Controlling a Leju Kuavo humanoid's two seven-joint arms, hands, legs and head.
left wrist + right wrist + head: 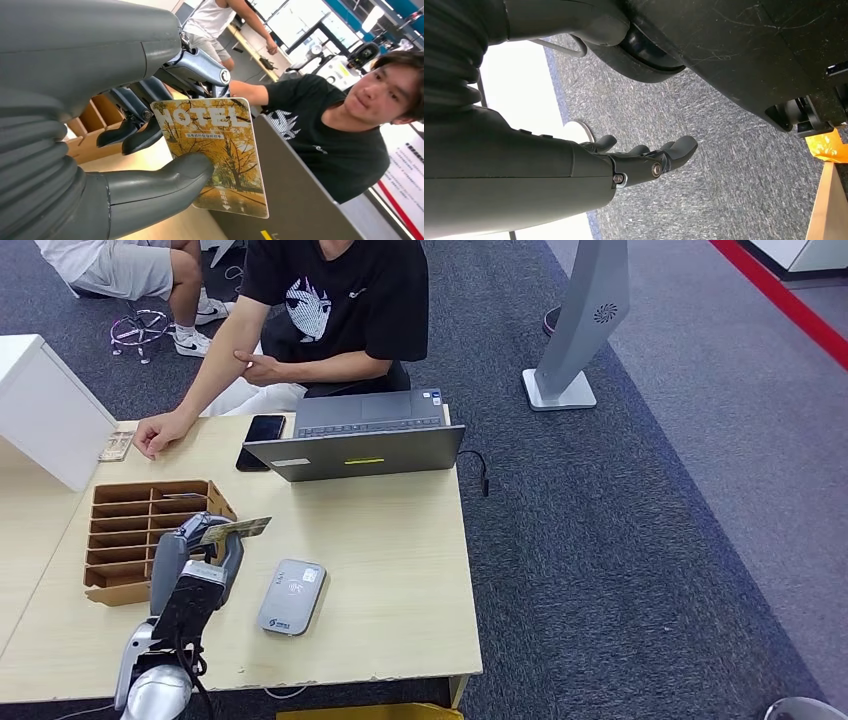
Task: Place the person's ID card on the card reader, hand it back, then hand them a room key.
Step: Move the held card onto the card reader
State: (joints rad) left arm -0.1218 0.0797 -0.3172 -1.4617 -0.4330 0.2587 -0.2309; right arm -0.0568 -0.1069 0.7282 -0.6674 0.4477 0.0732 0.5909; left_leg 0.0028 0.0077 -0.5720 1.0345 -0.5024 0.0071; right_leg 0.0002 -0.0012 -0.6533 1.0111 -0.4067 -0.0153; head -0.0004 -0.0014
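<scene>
My left hand [197,558] is raised over the table beside the wooden slotted box and pinches a yellow room key card [238,530] printed "HOTEL" [215,150] between thumb and fingers. The grey card reader [291,597] lies flat on the table just right of that hand, with nothing on it. A person in a black shirt [335,300] sits across the table, one hand [158,433] resting on the tabletop next to a small patterned card [116,446]. My right hand [644,160] hangs over the carpet, its fingers loosely spread and holding nothing.
A wooden box with several compartments [125,540] stands left of my hand. A grey laptop [365,440] and a black phone [262,435] lie near the person. A white block [45,405] sits at the far left. A second person [140,270] sits behind.
</scene>
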